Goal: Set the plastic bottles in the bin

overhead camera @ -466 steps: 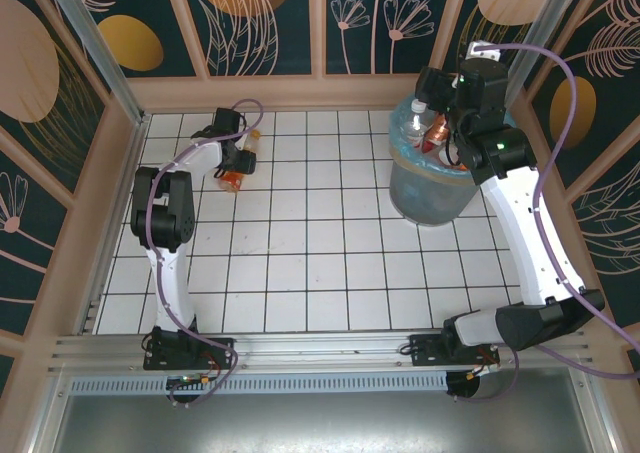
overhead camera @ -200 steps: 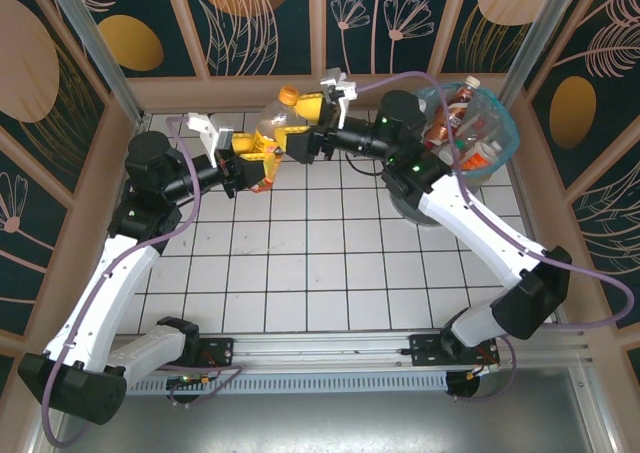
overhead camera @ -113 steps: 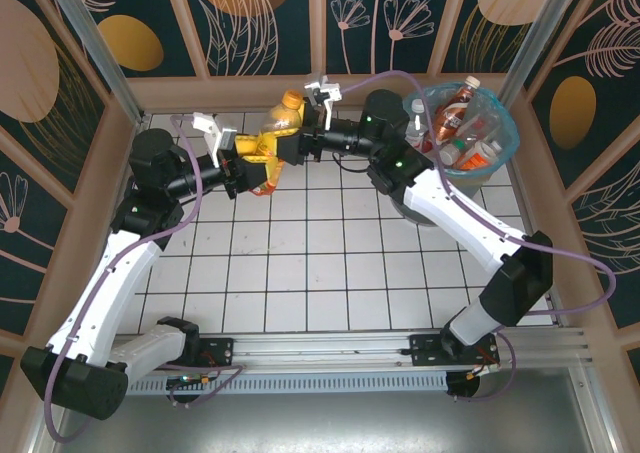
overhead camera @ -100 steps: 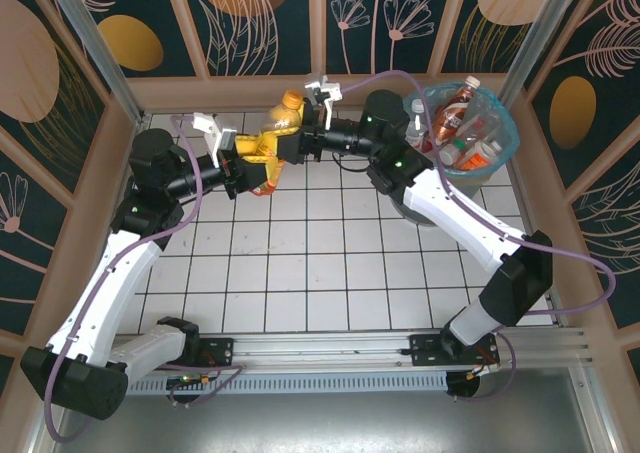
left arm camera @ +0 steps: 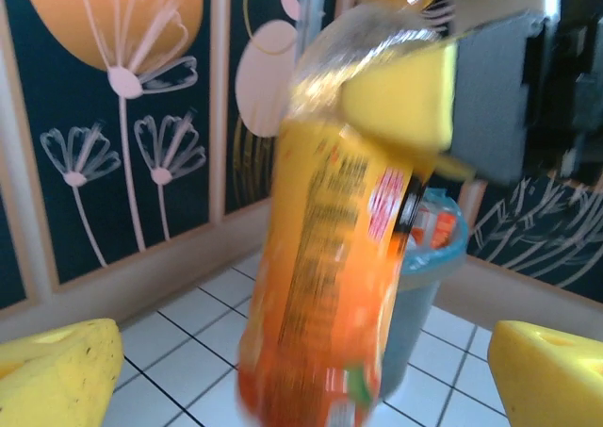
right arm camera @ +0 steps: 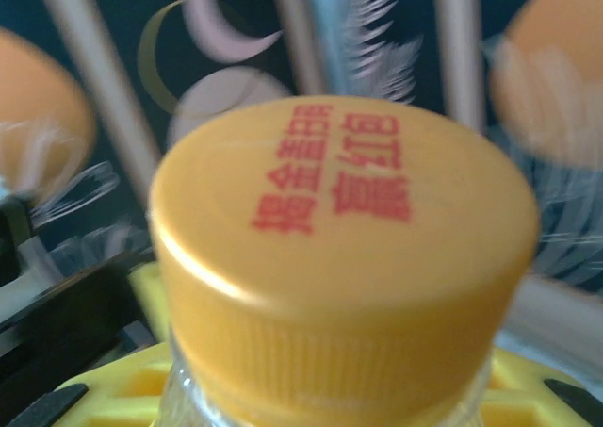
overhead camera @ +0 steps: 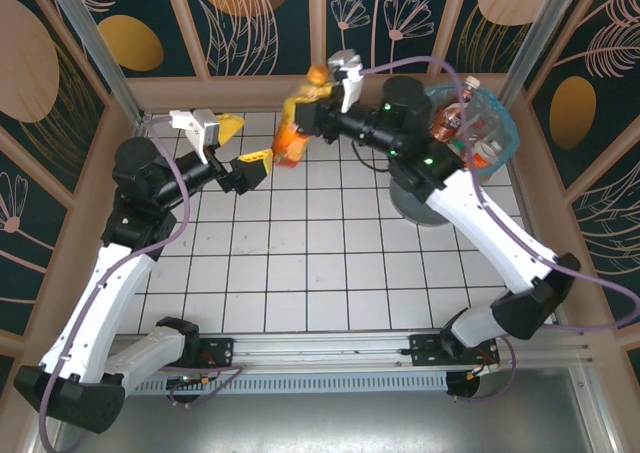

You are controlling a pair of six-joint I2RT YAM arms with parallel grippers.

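One orange bottle [overhead camera: 293, 138] hangs in the air at the far middle, tilted, pinched near its neck by the right gripper [overhead camera: 318, 108]. Just left of it, the left gripper [overhead camera: 241, 142] stands wide open, clear of it. Several bottles [overhead camera: 452, 118] lie in the bin [overhead camera: 503, 133], far right.

**Round orange-yellow plastic screw cap [right arm camera: 344, 248], close-up, slightly blurred**
Flat top printed with red Chinese characters; ribbed skirt; neck of the clear plastic bottle [right arm camera: 179, 410] just showing beneath. Yellow moulded finger pads [right arm camera: 104, 389] flank the neck at the lower edge, left and right. Behind: dark-blue wall panel [right arm camera: 396, 31] with pale crescent, feather and orange oval motifs, crossed by pale upright bars [right arm camera: 104, 97].
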